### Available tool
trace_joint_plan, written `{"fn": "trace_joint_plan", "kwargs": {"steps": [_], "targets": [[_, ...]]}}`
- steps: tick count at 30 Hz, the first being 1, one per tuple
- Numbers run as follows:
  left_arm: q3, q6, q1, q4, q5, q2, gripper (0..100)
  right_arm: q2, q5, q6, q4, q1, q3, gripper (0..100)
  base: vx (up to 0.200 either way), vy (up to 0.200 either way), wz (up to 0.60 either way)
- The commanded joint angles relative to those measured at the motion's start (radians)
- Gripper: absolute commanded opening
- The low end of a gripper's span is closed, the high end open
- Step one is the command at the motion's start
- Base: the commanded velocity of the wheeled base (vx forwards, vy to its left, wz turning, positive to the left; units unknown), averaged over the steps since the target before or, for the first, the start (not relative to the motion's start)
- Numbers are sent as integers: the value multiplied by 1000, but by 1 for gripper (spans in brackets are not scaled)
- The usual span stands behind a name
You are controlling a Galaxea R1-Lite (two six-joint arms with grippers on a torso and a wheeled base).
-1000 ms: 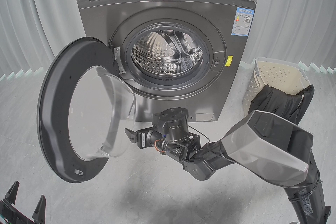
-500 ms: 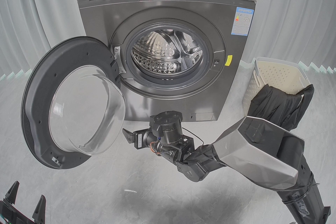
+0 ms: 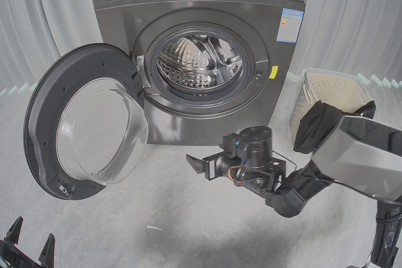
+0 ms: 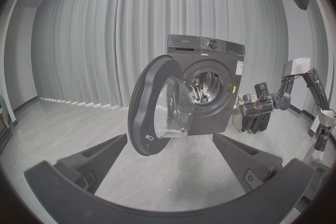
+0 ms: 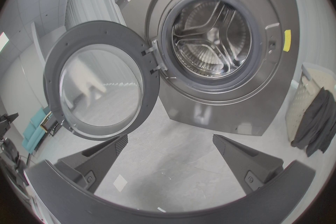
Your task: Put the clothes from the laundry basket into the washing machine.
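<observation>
The grey washing machine (image 3: 125,21) stands ahead with its round door (image 3: 46,122) swung wide to the left and its steel drum (image 3: 199,61) bare inside. To its right is the cream laundry basket (image 3: 335,91), with black clothes (image 3: 318,124) draped over its front rim. My right gripper (image 3: 193,163) hangs low in front of the machine, pointing left; in the right wrist view it (image 5: 168,137) is open and holds nothing. My left gripper (image 3: 34,228) sits at the lower left, also open (image 4: 169,135) and holding nothing.
Grey tiled floor (image 3: 167,214) spreads in front of the machine. Pleated white curtains (image 3: 33,9) close off the back. The open door reaches well out over the floor on the left. The right arm's silver forearm (image 3: 364,160) covers part of the basket and clothes.
The door swung wider open to the left. My right gripper drew away from the door and moved right, towards the basket. The left gripper stayed put.
</observation>
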State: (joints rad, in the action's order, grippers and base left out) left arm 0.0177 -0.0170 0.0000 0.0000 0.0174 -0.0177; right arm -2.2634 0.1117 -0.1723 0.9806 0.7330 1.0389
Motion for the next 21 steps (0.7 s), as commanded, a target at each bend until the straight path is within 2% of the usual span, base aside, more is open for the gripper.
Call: {"fn": "trace_joint_plan", "kwargs": {"steps": [1,2,3,5,8,12,16,21], "targets": [[-16,0,0,0,1,16,100,393,-56,119,193,-172,-408,100,0,0,0],[-16,0,0,0,1,16,100,401,-56,120,194,-175,-416,100,0,0,0],[-16,0,0,0,1,16,100,478,-67,132,210,-207,-496,100,0,0,0],[-16,0,0,0,1,16,100,594,-86,139,210,-250,-583,100,0,0,0],[-16,0,0,0,1,16,100,670,-86,139,199,-277,-623,100,0,0,0],[-16,0,0,0,1,16,100,831,-79,148,196,-374,-744,100,0,0,0],[-16,-1,0,0,1,16,100,964,-84,185,196,-465,-873,100,0,0,0],[-16,-1,0,0,1,16,100,1101,-81,183,193,-518,-947,100,0,0,0]]}}
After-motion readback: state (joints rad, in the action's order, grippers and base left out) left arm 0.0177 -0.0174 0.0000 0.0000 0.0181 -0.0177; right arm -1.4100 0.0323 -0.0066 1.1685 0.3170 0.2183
